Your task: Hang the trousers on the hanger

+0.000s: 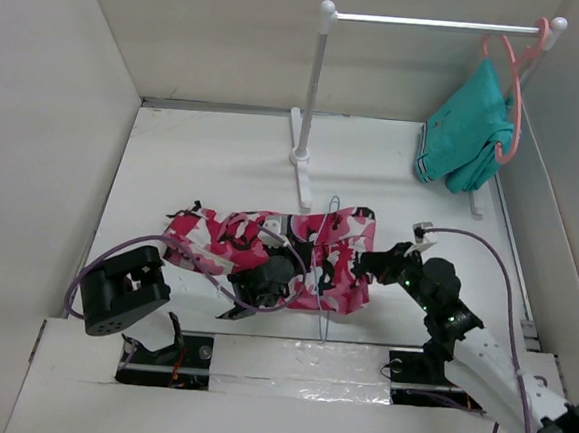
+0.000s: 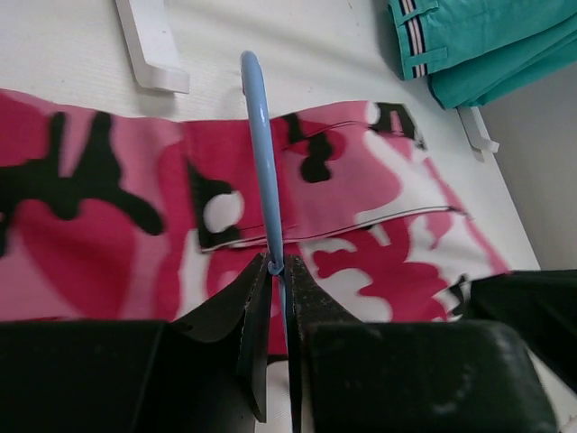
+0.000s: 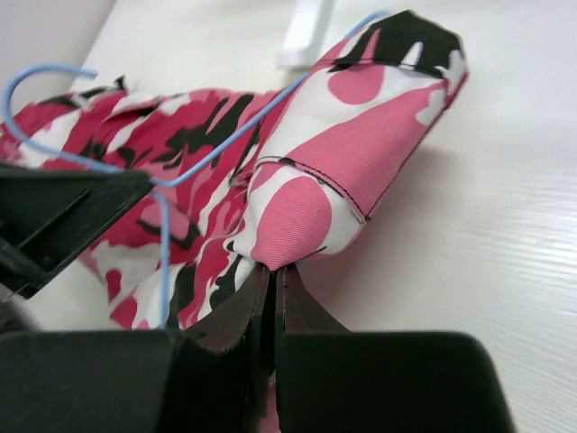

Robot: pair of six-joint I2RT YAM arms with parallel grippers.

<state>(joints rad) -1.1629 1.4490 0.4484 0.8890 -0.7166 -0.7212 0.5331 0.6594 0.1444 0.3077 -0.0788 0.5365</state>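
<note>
Left claw pinches hanger over trousers.

Noted pink, red, white and black camouflage on trousers; light blue on wire hanger; teal on hung garment; salmon pink on plastic hanger; white on rack

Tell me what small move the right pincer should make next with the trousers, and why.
Probably move the right pincer slightly rightward and pull its fold further through the hanger. It is shut on the folded edge of the camouflage trousers, the light-blue wire hanger lies across the cloth, and the left pincer is shut on that wire, steadying it.
</note>
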